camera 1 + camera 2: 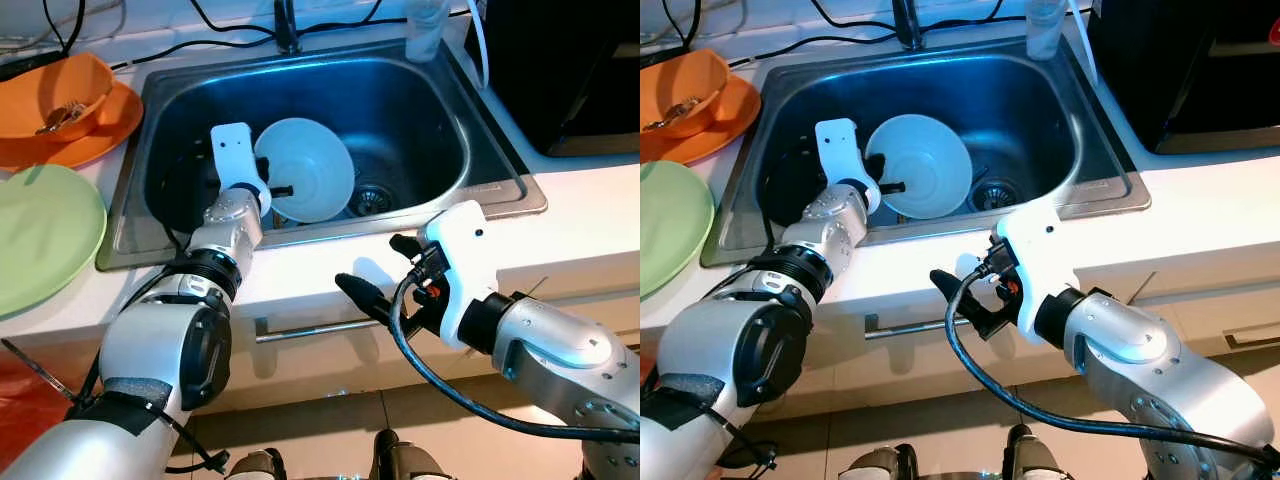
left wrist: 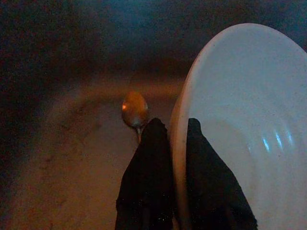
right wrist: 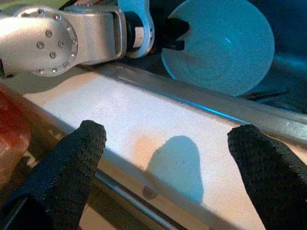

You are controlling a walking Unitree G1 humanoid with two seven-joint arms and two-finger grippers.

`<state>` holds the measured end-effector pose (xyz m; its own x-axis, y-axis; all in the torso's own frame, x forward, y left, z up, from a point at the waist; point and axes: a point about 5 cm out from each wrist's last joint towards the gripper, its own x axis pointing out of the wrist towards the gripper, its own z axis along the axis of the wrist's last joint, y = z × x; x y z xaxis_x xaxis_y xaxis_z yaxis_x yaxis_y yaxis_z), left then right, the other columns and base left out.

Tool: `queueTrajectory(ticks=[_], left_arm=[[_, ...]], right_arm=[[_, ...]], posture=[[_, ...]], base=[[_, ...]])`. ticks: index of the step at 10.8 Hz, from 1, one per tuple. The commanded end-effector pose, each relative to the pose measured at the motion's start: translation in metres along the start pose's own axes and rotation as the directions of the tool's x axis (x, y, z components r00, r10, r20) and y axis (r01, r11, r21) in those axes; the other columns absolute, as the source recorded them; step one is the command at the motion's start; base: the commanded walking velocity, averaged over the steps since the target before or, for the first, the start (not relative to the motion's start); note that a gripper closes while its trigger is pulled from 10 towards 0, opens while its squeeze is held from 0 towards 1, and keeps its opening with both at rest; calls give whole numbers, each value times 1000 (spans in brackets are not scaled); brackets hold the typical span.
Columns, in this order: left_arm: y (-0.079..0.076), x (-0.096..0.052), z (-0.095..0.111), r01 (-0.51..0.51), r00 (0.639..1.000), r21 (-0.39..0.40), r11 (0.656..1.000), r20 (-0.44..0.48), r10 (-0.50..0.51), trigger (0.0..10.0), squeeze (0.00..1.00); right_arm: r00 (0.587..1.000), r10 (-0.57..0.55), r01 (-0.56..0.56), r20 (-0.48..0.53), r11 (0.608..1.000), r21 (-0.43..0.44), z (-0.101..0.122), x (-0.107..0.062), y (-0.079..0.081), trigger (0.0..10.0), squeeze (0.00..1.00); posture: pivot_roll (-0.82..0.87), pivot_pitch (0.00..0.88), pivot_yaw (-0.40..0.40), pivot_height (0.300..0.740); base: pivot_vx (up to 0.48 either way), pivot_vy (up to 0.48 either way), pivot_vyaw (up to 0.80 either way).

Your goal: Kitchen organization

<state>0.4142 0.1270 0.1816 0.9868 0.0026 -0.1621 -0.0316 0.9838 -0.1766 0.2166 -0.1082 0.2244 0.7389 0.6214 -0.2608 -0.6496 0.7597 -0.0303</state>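
Reaching into the steel sink, the left gripper pinches the rim of the pale blue bowl, tilted on edge, seemingly to lay it down in the sink, beside the white counter with the orange dishes and green plate. Along the left wrist, both fingers clamp the rim, a spoon lying beyond; the right wrist shows the right gripper spread wide over the counter edge, probably waiting.

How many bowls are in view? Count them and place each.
2. A pale blue round bowl stands tilted in the steel sink, its rim pinched by the left gripper. An orange bowl sits on an orange plate on the counter. Others may be hidden.
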Motion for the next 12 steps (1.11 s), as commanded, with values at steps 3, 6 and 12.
queueTrajectory(ticks=[3, 6, 12], left_arm=[[0, 0, -7, -20, 998, -76, 997, -67, 14, 9020, 588], [3, -1, -15, -26, 995, -94, 995, -102, 16, 10000, 1000], [8, -2, -18, -33, 994, -85, 996, -109, 23, 10000, 1000]], right_arm=[[1000, 23, -23, -4, 999, -28, 5, -3, 5, 10000, 0], [1000, 22, -22, -6, 999, -23, 7, -2, 5, 10000, 0], [1000, 15, -15, -4, 1000, -16, 6, -1, 4, 10000, 0]], posture=[[-201, 216, 98, 740], [-201, 216, 99, 740], [-193, 217, 100, 740]], base=[[0, 0, 0], [0, 0, 0], [0, 0, 0]])
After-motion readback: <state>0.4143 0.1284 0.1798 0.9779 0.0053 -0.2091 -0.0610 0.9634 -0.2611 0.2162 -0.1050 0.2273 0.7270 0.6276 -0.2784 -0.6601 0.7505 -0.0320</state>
